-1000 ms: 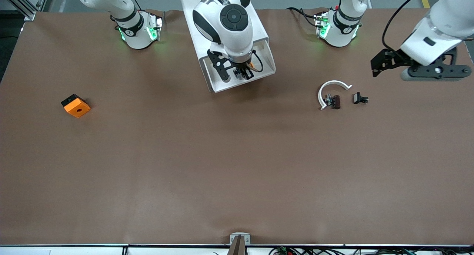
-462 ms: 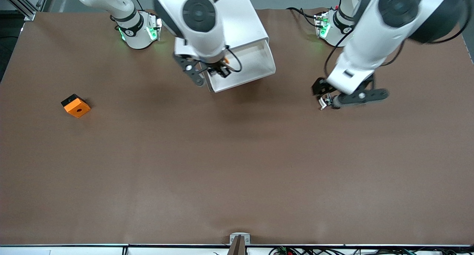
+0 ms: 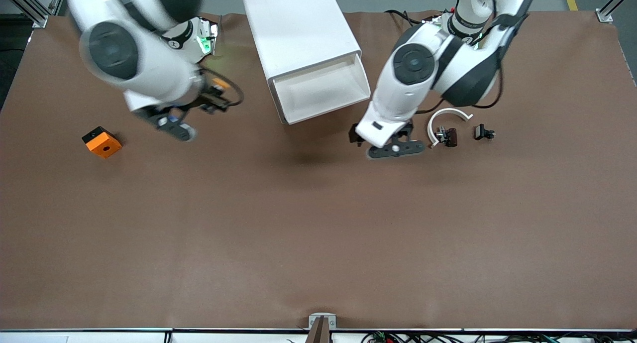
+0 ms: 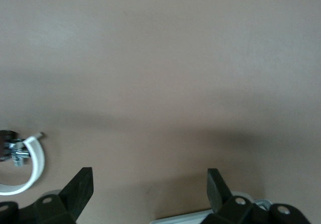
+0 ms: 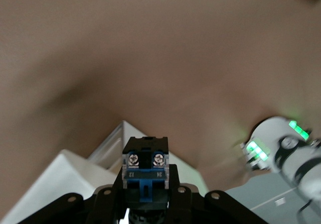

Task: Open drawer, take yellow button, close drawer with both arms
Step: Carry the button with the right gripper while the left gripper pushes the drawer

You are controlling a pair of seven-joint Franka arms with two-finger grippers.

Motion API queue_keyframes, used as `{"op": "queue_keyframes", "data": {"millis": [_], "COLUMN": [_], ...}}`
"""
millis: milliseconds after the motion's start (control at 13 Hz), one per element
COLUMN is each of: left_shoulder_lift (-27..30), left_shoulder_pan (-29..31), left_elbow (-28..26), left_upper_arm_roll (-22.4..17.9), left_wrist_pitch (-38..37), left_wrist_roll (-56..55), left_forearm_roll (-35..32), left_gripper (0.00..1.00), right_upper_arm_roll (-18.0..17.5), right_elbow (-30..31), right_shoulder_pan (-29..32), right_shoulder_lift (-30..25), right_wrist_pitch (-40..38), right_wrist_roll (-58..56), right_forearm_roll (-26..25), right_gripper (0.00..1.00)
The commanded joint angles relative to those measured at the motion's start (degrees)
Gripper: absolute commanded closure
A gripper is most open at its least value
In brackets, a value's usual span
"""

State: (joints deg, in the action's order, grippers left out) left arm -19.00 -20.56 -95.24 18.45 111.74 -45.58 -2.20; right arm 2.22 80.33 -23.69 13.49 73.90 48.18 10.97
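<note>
Front view
- Cabinet: white cabinet [image 3: 301, 32] stands between the 2 arm bases.
- Drawer: top drawer [image 3: 323, 91] is pulled out toward the front camera; its tray shows bare white.
- Right gripper: right gripper [image 3: 215, 95] is in the air over the brown table [image 3: 318, 233], between the cabinet and the orange square block [image 3: 102, 142].
- Right grip: fingers closed on the button [image 3: 217, 86]; its orange cap shows at the tip.
- Left gripper: left gripper [image 3: 385, 141] is high over the table, just off the drawer's open corner, toward the left arm's end.
- Left grip: cannot tell from here.
- Other items: white curved clip [image 3: 447, 118], with a dark connector [image 3: 449, 137] touching it and a small black part [image 3: 483, 132] beside them, toward the left arm's end.

Left wrist view
- Fingers: 2 black fingers [image 4: 80, 191] spread wide, with nothing between them, only table.
- Edge items: the white curved clip [image 4: 30, 166] and a strip of white drawer rim [image 4: 200, 216].

Right wrist view
- Held part: the button [image 5: 145, 171] is clamped between the fingers, its blue-black body with 2 screws facing the camera.
- Background: white cabinet corner [image 5: 75, 176] and a green-lit arm base [image 5: 281, 148].
</note>
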Motion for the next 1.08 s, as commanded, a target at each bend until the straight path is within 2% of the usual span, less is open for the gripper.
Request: {"op": "queue_keyframes", "data": {"millis": [0,154,462,615,846,1000], "left_shoulder_lift": [-3.84,-5.95,-6.32,-6.23,-6.49,-6.58], "left_shoulder_pan": [-2.27,-4.39,-6.59,-6.68,-6.68,-6.68], "left_elbow": [2.34,2.34,1.46,1.37,1.02,0.76], "left_upper_arm_roll": [0.44,0.45,1.41,3.42,5.19,5.54], "left_wrist_pitch": [-0.38,-0.38,-4.66,-6.18,-7.32,-7.32], "left_wrist_roll": [-0.82,-5.10,-6.62,-6.80,-6.89,-6.71], "left_forearm_roll": [-0.18,2.28,6.32,7.38,7.56,10.00], "left_gripper": [0.00,0.00,0.00,0.00,0.00,0.00], "right_upper_arm_roll": [-1.08,-1.08,-1.08,-1.08,-1.08,-1.08], "right_elbow": [6.15,8.26,15.53,19.67,28.45,35.13], "right_shoulder_pan": [7.67,9.36,15.59,19.45,23.68,26.75], "right_shoulder_lift": [-2.85,-2.85,-2.94,-2.94,-3.20,-3.20], "right_wrist_pitch": [0.90,2.30,12.11,18.45,31.18,41.71], "right_wrist_roll": [-14.12,-21.07,-36.63,-43.40,-49.22,-54.75], "right_forearm_roll": [-0.94,-7.25,-13.23,-13.61,-13.69,-13.69], "right_gripper": [0.85,0.85,0.85,0.85,0.82,0.82]}}
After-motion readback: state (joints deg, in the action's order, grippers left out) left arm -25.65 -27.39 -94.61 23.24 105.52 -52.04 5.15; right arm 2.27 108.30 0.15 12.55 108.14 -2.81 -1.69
